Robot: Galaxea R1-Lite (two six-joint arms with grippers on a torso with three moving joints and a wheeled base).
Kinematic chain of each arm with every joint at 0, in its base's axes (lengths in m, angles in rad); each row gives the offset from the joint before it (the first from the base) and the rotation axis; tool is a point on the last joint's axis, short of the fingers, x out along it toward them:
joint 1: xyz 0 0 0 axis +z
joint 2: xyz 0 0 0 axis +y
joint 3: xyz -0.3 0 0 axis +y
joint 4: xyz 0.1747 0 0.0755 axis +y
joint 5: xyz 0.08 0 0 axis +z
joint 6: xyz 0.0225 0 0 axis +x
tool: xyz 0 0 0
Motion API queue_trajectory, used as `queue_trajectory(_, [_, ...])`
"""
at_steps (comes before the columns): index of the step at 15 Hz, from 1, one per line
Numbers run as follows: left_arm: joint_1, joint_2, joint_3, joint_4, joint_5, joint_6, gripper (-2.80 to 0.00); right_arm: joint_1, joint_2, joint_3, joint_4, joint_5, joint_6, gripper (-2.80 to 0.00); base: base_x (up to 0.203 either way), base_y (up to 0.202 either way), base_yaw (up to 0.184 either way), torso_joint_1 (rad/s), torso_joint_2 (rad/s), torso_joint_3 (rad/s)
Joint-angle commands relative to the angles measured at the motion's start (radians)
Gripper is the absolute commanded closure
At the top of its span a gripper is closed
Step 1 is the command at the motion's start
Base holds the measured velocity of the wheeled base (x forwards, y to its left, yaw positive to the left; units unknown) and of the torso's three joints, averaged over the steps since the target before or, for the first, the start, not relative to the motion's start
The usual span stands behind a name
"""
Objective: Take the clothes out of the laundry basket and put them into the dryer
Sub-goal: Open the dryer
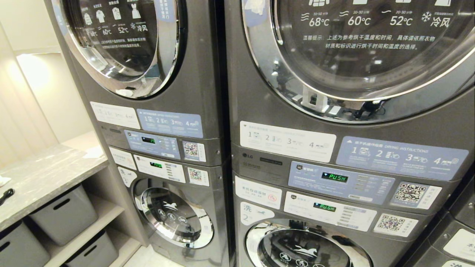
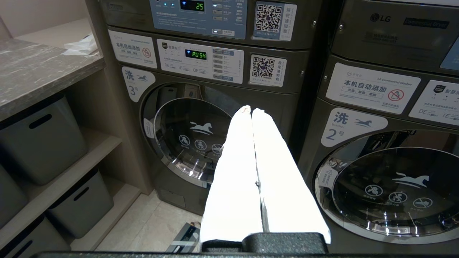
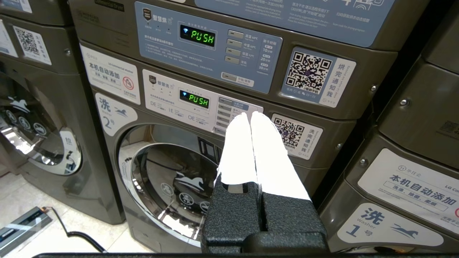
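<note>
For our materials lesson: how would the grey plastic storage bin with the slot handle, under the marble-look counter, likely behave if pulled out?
The grey plastic storage bin probably stays stiff: its walls look moulded. Its flat base should slide along the pale shelf rather than roll. Weight unclear: contents are hidden.

The right-hand dryer door [image 1: 371, 48] is cut off by the head view's top and right edges; only its lower arc shows. The left-hand dryer door [image 1: 122, 40] is likewise cropped at the top. The near washer door [image 1: 304, 248] runs off the bottom edge. Small print on the instruction labels [image 1: 400, 157] is too fine to read. A dark object [image 1: 6, 195] at the counter's left edge is partly cropped and cannot be identified. On the floor, a flat item [image 2: 183, 238] is partly hidden behind the left gripper [image 2: 251, 109]. The third machine stack [image 3: 423, 172] at far right is cut off.
</note>
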Motion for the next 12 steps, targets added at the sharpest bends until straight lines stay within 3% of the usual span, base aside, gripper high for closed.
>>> queue_trajectory(1, [0.000,-0.003,0.000,0.000,0.000,0.000,0.00,-0.001,-0.002,0.002,0.000,-0.002,-0.005,0.00,0.000,0.000,0.000,0.000,0.00,0.000])
queue_trajectory(4, [0.000,-0.003,0.000,0.000,0.000,0.000,0.00,0.000,0.002,-0.025,-0.003,0.024,-0.059,0.00,0.000,0.000,0.000,0.000,0.00,0.000])
queue_trajectory(6, [0.001,-0.003,0.000,0.000,0.000,0.001,0.00,0.000,0.058,-0.175,0.002,0.098,-0.061,0.00,0.000,0.000,0.000,0.000,0.00,0.000])
queue_trajectory(8, [-0.001,-0.003,0.000,0.000,0.000,0.001,0.00,-0.001,0.241,-0.389,0.005,0.239,-0.049,0.00,0.000,0.000,0.000,0.000,0.00,0.000])
queue_trajectory(10, [0.000,-0.003,0.000,0.000,0.000,0.001,0.00,-0.008,0.477,-0.584,0.006,0.442,-0.043,0.00,0.000,0.000,0.000,0.000,0.00,0.000])
queue_trajectory(12, [0.001,-0.003,0.000,0.000,0.000,-0.001,0.00,-0.011,0.718,-0.732,0.006,0.564,-0.040,0.00,0.000,0.000,0.000,0.000,0.00,0.000])
